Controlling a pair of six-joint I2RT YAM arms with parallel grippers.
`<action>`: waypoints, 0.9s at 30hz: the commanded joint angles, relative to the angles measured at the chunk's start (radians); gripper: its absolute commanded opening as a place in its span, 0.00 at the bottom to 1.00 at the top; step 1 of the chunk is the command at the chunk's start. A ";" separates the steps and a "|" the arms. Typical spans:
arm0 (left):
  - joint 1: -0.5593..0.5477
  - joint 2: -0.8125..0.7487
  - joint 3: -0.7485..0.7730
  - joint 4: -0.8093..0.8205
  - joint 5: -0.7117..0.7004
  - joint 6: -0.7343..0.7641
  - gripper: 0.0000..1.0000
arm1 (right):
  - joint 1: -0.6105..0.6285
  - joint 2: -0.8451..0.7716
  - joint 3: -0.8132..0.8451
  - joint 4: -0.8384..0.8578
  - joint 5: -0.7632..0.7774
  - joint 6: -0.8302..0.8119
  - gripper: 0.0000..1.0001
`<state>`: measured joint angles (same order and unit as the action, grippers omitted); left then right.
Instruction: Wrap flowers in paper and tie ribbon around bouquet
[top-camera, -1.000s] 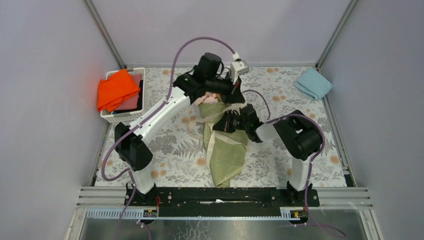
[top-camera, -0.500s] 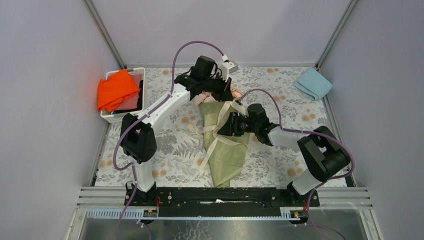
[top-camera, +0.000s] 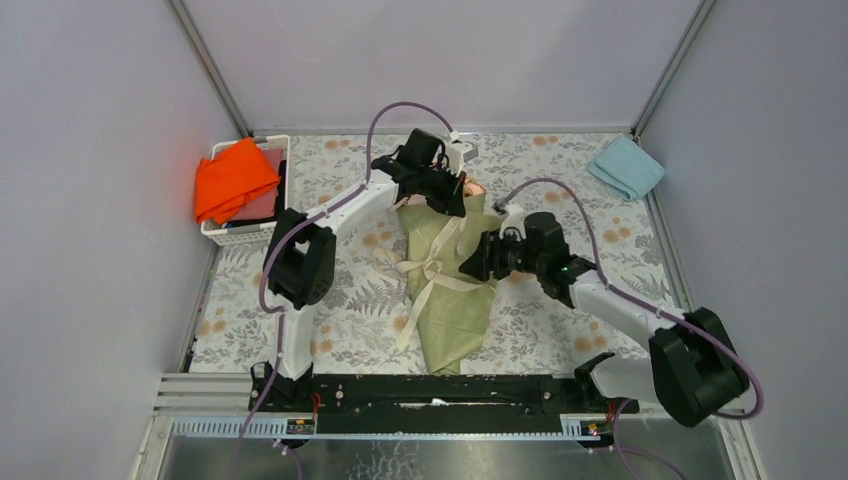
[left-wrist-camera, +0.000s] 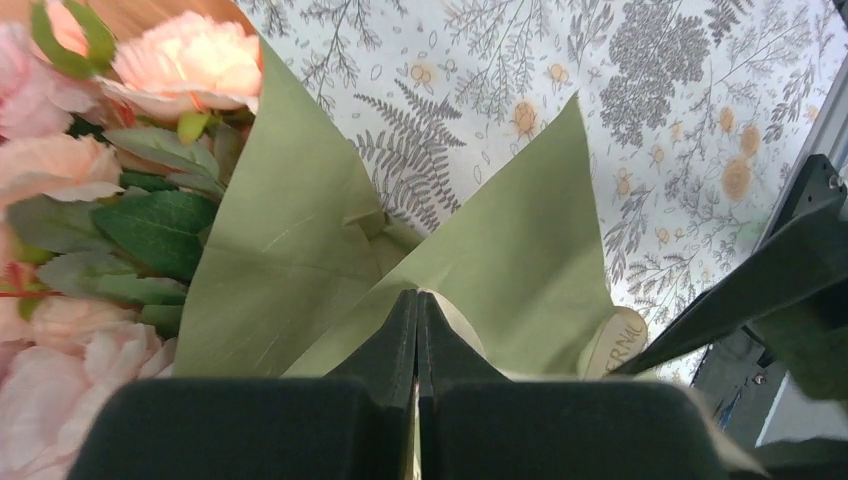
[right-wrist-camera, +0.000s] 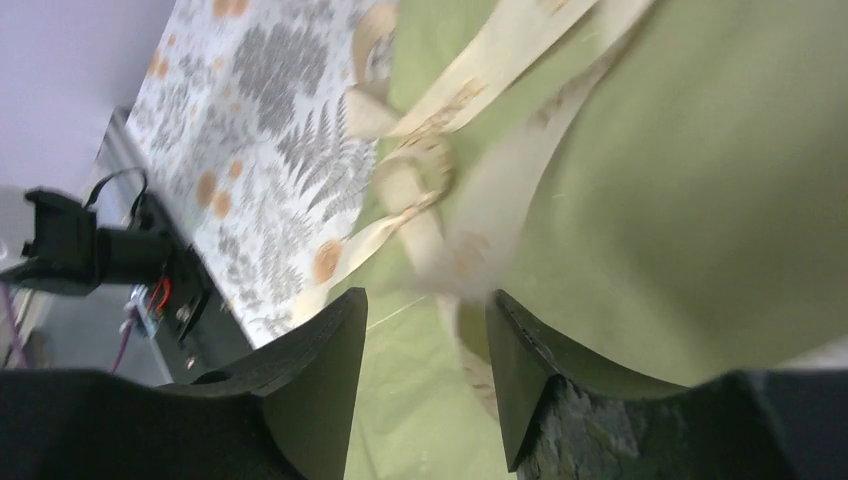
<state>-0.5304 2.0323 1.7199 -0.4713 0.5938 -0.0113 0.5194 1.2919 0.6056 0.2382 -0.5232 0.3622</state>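
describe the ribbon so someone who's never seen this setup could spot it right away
On the fern-print table, an olive-green paper bouquet lies in the middle. The ribbon is the cream-beige band looped loosely across it, tails trailing onto the table. It is the only long narrow strip; the orange cloth and light blue cloth sit off at the sides.

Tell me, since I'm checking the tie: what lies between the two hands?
In the top view, the green paper, crossed by the cream ribbon, lies between the left hand and the right hand.
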 joint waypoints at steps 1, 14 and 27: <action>-0.008 -0.015 0.011 0.007 -0.002 0.004 0.00 | -0.116 -0.141 -0.022 0.013 0.074 -0.103 0.56; -0.048 -0.043 -0.018 0.008 -0.012 0.078 0.00 | -0.223 0.156 0.107 0.291 -0.208 -0.159 0.65; -0.047 -0.069 0.000 -0.133 0.056 0.226 0.55 | -0.213 0.331 0.120 0.400 -0.096 -0.002 0.00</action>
<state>-0.5800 2.0182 1.7088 -0.4976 0.6033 0.1001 0.3008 1.6192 0.6884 0.5583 -0.6456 0.2974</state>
